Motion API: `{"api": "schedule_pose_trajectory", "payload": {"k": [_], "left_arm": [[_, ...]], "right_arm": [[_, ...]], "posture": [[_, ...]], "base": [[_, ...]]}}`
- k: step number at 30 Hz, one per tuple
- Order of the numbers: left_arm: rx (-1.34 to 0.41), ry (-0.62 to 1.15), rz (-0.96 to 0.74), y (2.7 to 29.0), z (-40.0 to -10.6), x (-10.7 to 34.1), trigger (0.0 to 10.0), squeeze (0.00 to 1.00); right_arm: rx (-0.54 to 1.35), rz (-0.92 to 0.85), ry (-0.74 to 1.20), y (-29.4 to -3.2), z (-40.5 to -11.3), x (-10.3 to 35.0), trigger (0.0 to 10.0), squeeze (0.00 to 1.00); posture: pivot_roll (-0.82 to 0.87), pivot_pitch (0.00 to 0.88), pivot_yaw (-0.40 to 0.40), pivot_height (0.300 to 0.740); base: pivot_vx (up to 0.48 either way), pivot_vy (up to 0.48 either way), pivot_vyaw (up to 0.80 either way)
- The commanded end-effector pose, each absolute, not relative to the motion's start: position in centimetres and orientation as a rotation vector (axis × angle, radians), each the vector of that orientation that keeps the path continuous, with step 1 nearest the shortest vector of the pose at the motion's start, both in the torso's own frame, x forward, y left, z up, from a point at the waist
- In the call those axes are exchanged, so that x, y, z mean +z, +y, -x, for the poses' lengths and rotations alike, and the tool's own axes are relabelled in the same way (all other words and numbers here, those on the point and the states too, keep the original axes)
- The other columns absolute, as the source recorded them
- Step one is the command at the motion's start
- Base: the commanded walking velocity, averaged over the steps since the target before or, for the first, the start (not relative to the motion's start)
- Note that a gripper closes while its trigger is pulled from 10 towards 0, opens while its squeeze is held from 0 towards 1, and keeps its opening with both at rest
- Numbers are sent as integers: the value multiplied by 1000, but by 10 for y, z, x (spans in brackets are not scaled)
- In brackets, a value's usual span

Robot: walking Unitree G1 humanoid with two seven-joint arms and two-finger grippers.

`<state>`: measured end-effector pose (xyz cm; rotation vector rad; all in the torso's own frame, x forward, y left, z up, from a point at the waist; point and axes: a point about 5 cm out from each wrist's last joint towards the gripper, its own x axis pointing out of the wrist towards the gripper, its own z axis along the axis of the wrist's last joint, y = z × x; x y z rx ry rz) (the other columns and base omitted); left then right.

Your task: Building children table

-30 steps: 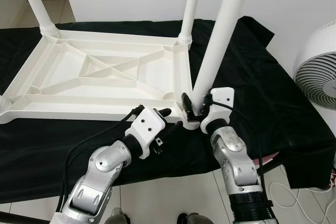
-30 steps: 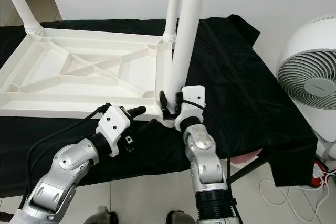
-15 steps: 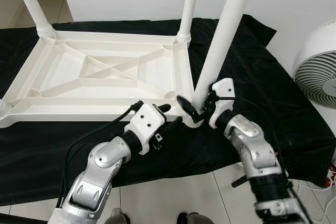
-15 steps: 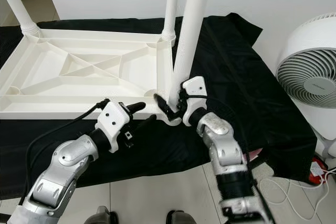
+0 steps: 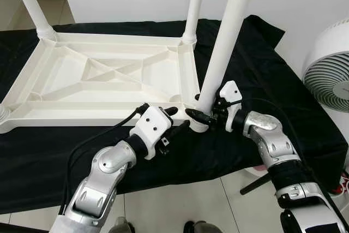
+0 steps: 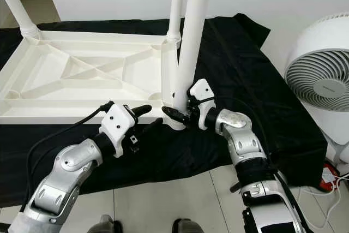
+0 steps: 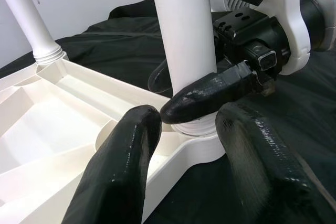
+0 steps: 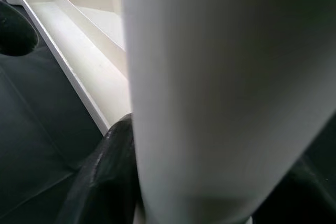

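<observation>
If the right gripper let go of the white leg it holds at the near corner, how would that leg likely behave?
The leg looks like a stiff, smooth tube, so probably light and slippery. It stands tall on a narrow socket of the upturned table, so it may tip if not seated. The right gripper has its jaws around its base.

The upturned tabletop (image 5: 109, 80) lies on the cloth (image 5: 262, 64) across the upper left and centre of the frame, with one leg (image 5: 30, 4) rising at its upper-left corner, another leg (image 5: 193, 4) at its far right corner, and the near leg (image 5: 226, 36) standing in the socket (image 5: 199, 126) at its near right corner. The right claw (image 5: 197, 107) closes around the base of that near leg from the right, while the left claw (image 5: 175, 119) sits just left of the socket at the tabletop's near edge. A fan (image 5: 330, 75) stands at the right edge of the frame, beyond the cloth.
</observation>
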<state>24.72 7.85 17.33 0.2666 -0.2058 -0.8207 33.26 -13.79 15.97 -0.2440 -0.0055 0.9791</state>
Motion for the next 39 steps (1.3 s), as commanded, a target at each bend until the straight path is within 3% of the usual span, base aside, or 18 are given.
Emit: {"api": "schedule_pose_trajectory", "payload": {"k": [1,4,5,6,7,8,9,16,21,28,33,38,39], "left_arm": [[-802,-196,-260,78,-249,172,10000,0],[-800,-198,-258,78,-249,172,10000,0],[-802,-199,-260,77,-250,171,10000,0],[-802,-199,-260,77,-250,171,10000,0],[-804,-201,-260,76,-251,171,10000,0],[-804,-201,-260,76,-251,171,10000,0],[-807,-203,-260,75,-252,172,10000,0],[-819,-207,-262,72,-255,169,10000,0],[-820,-208,-263,72,-255,169,10000,0],[-817,-211,-254,74,-258,173,10000,0],[-798,-209,-255,78,-264,174,10000,0],[-808,-216,-251,75,-262,173,10000,0],[-809,-217,-248,74,-262,173,10000,0]], "right_arm": [[1008,258,28,-137,-332,153,0,0],[999,256,36,-140,-333,150,0,0],[978,261,35,-141,-334,149,2588,0],[978,261,35,-141,-334,149,2588,0],[949,262,35,-143,-335,149,8941,0],[949,262,35,-143,-335,149,8941,0],[909,256,34,-145,-337,148,10000,0],[631,201,9,-146,-342,142,10000,0],[600,180,-8,-139,-336,140,10000,0],[442,109,-38,-122,-326,144,10000,0],[204,1,-21,-105,-314,142,10000,0],[154,-36,-32,-98,-310,144,10000,0],[153,-50,-37,-98,-310,145,10000,945]], "posture": [[11,102,-8,740],[7,98,-12,740],[2,89,-12,740],[2,89,-12,740],[2,89,-12,740],[2,89,-12,740],[-4,79,-13,740],[-24,36,-8,740],[-27,32,-4,740],[-41,89,-11,740],[-51,99,-4,740],[-54,99,-2,740],[-60,93,-1,740]], "base": [[0,0,0],[0,0,0],[0,0,0],[0,0,0],[0,0,0],[0,0,0],[0,0,0],[0,0,0],[0,0,0],[0,0,0],[0,0,0],[0,0,0],[0,0,0]]}}
